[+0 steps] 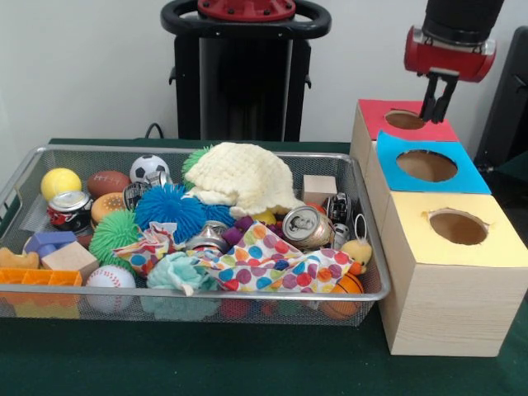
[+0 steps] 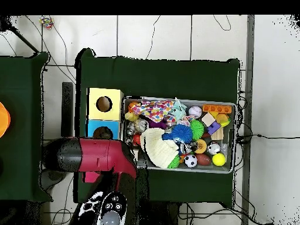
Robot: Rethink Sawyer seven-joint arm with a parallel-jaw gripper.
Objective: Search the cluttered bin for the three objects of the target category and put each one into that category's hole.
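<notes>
A wire mesh bin (image 1: 198, 151) holds a jumble of things: drink cans (image 1: 307, 227), a crushed can (image 1: 68, 208), a soccer ball (image 1: 149, 167), a baseball (image 1: 110, 278), a football (image 1: 108, 182), wooden blocks (image 1: 318, 188), a polka-dot cloth (image 1: 272, 264) and a cream knitted hat (image 1: 243, 177). To the bin's right stand three wooden boxes with holes, topped red (image 1: 404, 120), blue (image 1: 429, 165) and yellow (image 1: 458, 227). My gripper (image 1: 438, 106) hangs just above the red box's hole, shut, with nothing visible in it. From overhead, my arm (image 2: 94, 155) hides the red box.
Blue (image 1: 169, 208) and green (image 1: 113, 233) spiky balls, a yellow ball (image 1: 60, 182) and an orange tray (image 1: 41, 278) crowd the bin's left half. The overhead view shows the bin (image 2: 179, 100) beside the yellow (image 2: 104, 104) and blue (image 2: 102, 130) boxes on a green cloth.
</notes>
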